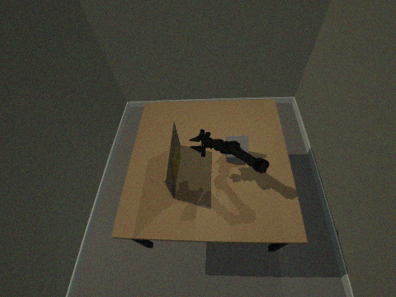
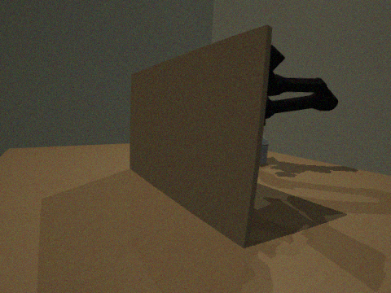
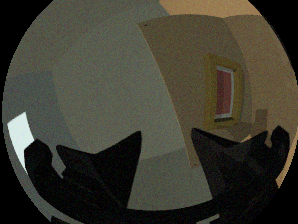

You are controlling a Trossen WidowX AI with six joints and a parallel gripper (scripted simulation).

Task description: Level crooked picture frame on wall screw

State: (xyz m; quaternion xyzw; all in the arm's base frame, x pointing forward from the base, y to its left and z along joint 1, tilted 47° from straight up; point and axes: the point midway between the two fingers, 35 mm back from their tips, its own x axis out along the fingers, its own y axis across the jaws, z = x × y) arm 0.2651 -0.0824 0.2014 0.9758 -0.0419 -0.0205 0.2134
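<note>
The picture frame (image 1: pixel 176 161) (image 3: pixel 210 90), gold with a pale inner border and a red picture, hangs on the face of the upright brown wall panel (image 2: pixel 195 134) (image 3: pixel 175 55). It is small and distorted in the wrist view, so its tilt cannot be told reliably. The screw and the notched strip are hidden. My black gripper (image 1: pixel 190 143) (image 3: pixel 167 132) is open with nothing between its fingers. It stands in front of the panel, apart from the frame and near the panel's far side edge in the top view. The panel hides the frame in the exterior view.
The panel stands upright on the wooden table (image 1: pixel 243 115) (image 2: pixel 81 159). A grey-blue block (image 1: pixel 243 142) (image 2: pixel 264 152) is behind the gripper, below the raised arm. Shadows of the arm and panel fall across the table.
</note>
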